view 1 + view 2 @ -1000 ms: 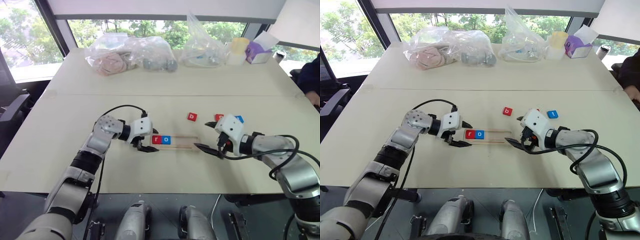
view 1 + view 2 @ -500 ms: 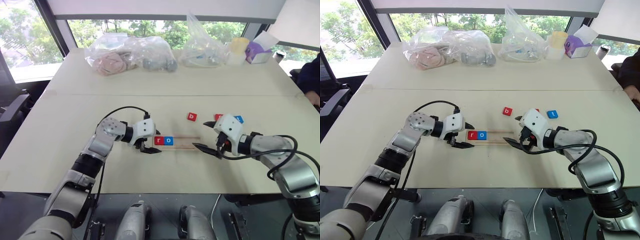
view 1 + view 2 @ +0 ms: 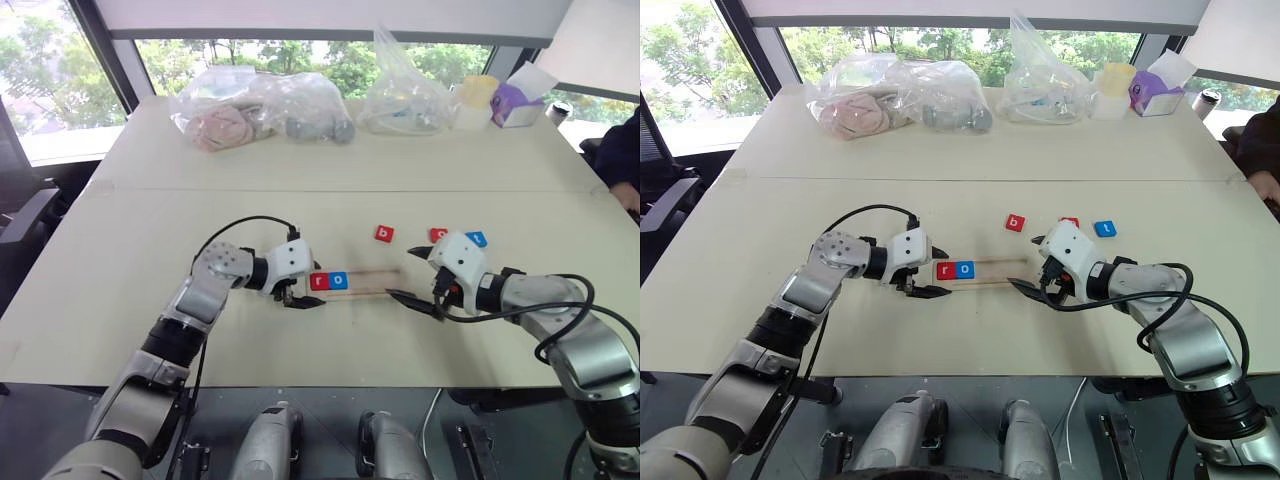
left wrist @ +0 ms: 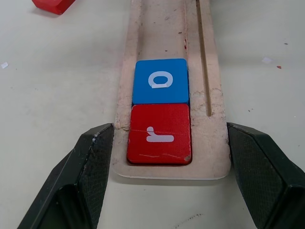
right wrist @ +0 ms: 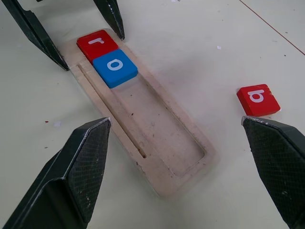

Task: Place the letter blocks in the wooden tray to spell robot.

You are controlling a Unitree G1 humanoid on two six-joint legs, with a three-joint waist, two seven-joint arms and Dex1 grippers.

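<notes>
Left gripper [image 3: 308, 287] is pinching the left end of the wooden tray [image 3: 375, 280], 1 black finger pressed against each long side right beside the red "r" block [image 3: 319, 282]. Right gripper [image 3: 403, 272] hangs spread wide at the tray's right end, jaws straddling that end without touching it. Tray lies flat on the table [image 3: 150, 230] with "r" in slot 1 and the blue "o" block [image 3: 338, 281] butted against it in slot 2, remaining slots bare; the red "b" block [image 3: 384, 233], another red block [image 3: 438, 234] and the blue "t" block [image 3: 478, 238] sit loose on the table just beyond the tray.
</notes>
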